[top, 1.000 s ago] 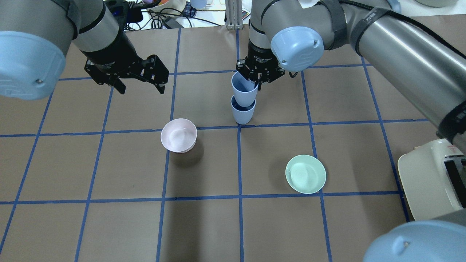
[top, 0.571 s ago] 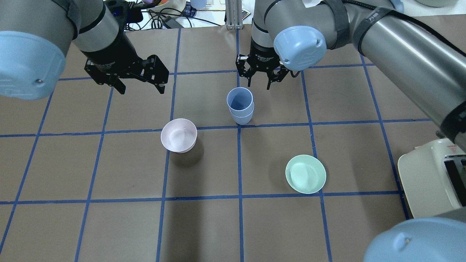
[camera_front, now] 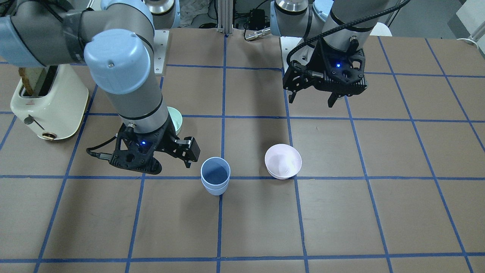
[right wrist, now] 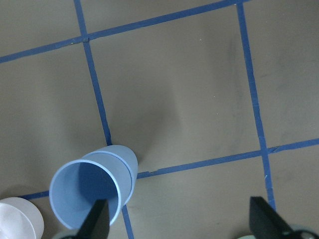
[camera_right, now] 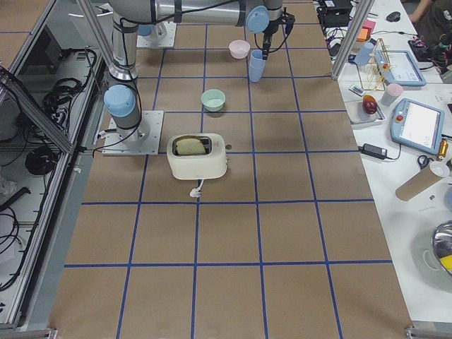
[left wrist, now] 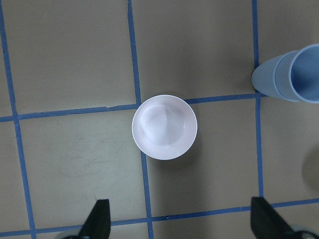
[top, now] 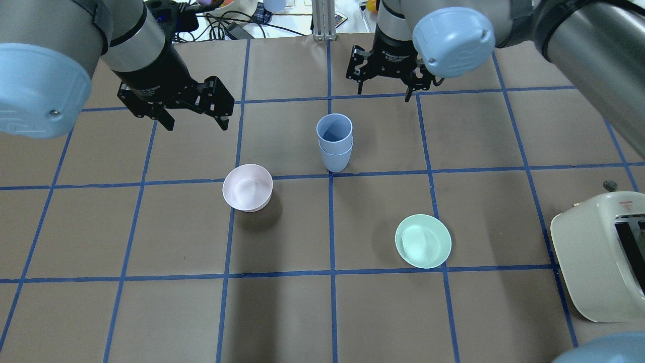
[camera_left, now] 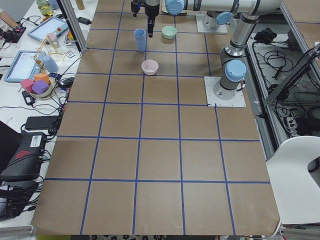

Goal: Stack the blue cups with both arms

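The two blue cups (top: pixel 334 143) stand upright, one nested inside the other, near the table's centre on a blue tape line. They also show in the front view (camera_front: pixel 215 176), the left wrist view (left wrist: pixel 289 74) and the right wrist view (right wrist: pixel 94 191). My right gripper (top: pixel 384 93) is open and empty, raised beyond and to the right of the stack and clear of it. My left gripper (top: pixel 196 123) is open and empty, hovering to the left of the stack, above and behind the pink bowl.
A pale pink bowl (top: pixel 247 187) sits left of the stack. A mint-green bowl (top: pixel 423 241) sits nearer, to the right. A cream toaster (top: pixel 594 257) stands at the right edge. Blue tape lines grid the brown table.
My right gripper held the upper cup over the lower one, then let it go. That cup dropped into the lower cup. The right gripper has pulled back, up and to the right. The left arm is unmoved.
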Controlling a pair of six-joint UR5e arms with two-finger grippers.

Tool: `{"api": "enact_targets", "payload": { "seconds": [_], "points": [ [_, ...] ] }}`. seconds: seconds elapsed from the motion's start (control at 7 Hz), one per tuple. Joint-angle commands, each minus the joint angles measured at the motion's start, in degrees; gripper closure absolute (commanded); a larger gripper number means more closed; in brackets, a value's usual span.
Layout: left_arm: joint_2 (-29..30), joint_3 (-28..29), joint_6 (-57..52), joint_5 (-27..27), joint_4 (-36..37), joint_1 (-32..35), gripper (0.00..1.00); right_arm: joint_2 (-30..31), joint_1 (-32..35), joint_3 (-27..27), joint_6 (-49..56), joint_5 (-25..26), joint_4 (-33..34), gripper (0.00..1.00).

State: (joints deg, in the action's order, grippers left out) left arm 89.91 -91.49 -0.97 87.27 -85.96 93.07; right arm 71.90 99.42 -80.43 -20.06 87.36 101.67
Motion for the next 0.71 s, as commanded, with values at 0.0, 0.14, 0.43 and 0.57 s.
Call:
{"api": "enact_targets", "payload": {
  "seconds": [0.0,0.14,0.43,0.57],
  "points": [
    [0.0,0.0,0.0,0.0,0.0,0.0,0.0,6.38,-3.25,-0.96,8.08,0.53,-8.02,0.0],
    [0.0,0.0,0.0,0.0,0.0,0.0,0.0,7.19,-5.71,-0.96,9.15,0.53,-10.68,0.0],
    [0.0,0.0,0.0,0.0,0.0,0.0,0.0,9.03,-9.5,-0.96,14.91,0.27,-13.85,0.0],
    [0.0,0.0,0.0,0.0,0.0,0.0,0.0,10.61,-9.68,-0.96,15.22,0.53,-17.09,0.0]
  ]
}}
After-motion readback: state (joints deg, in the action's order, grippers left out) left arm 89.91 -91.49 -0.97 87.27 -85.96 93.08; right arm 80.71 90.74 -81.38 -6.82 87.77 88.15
